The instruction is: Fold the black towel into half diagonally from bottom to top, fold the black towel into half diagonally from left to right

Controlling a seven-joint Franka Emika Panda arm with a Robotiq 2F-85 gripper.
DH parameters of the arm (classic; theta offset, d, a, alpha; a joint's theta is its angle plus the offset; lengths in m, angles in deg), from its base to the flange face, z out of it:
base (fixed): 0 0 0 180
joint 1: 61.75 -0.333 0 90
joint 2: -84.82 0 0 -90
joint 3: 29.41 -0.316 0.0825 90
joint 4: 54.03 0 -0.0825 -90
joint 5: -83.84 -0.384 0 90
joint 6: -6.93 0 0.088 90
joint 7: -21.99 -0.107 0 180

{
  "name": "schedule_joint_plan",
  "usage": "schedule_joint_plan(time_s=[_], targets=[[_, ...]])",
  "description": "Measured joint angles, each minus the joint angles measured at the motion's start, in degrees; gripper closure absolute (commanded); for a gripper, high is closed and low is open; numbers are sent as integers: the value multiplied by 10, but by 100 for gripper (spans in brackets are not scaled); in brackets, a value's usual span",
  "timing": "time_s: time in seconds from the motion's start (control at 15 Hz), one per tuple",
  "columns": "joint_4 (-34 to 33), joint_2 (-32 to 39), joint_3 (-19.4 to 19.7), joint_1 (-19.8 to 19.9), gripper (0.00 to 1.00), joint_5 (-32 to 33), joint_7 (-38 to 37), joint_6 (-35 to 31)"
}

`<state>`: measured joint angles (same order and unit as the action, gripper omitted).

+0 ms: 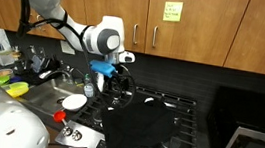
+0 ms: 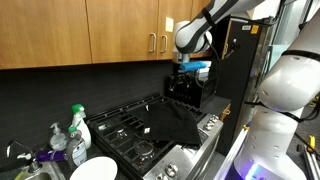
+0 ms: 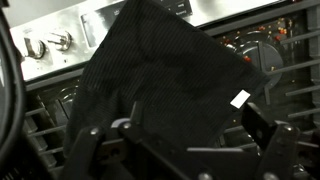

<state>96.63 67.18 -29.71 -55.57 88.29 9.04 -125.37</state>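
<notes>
The black towel (image 1: pixel 137 123) lies spread on the gas stove, with one corner hanging over the stove's front edge. It shows in both exterior views (image 2: pixel 175 125) and fills the middle of the wrist view (image 3: pixel 160 70), where a small white tag (image 3: pixel 240 98) sits at its edge. My gripper (image 1: pixel 121 86) hovers above the towel's back edge, near the rear of the stove (image 2: pixel 186 88). In the wrist view its two fingers (image 3: pixel 175 140) stand wide apart with nothing between them.
The stove grates (image 1: pixel 174 104) surround the towel and the control knobs (image 3: pixel 45 42) line the front. A sink area with a white plate (image 1: pixel 73 101), a soap bottle (image 2: pixel 78 125) and dishes lies beside the stove. Wooden cabinets (image 1: pixel 179 19) hang above.
</notes>
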Motion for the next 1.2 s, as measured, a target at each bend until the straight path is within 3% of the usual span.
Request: schedule_joint_plan(time_s=[0.53,0.93,1.2], targets=[[90,19,28,28,0,1,8,-89],[92,104,38,42,0,35,18,-206],[91,150,47,46,0,65,12,-237]])
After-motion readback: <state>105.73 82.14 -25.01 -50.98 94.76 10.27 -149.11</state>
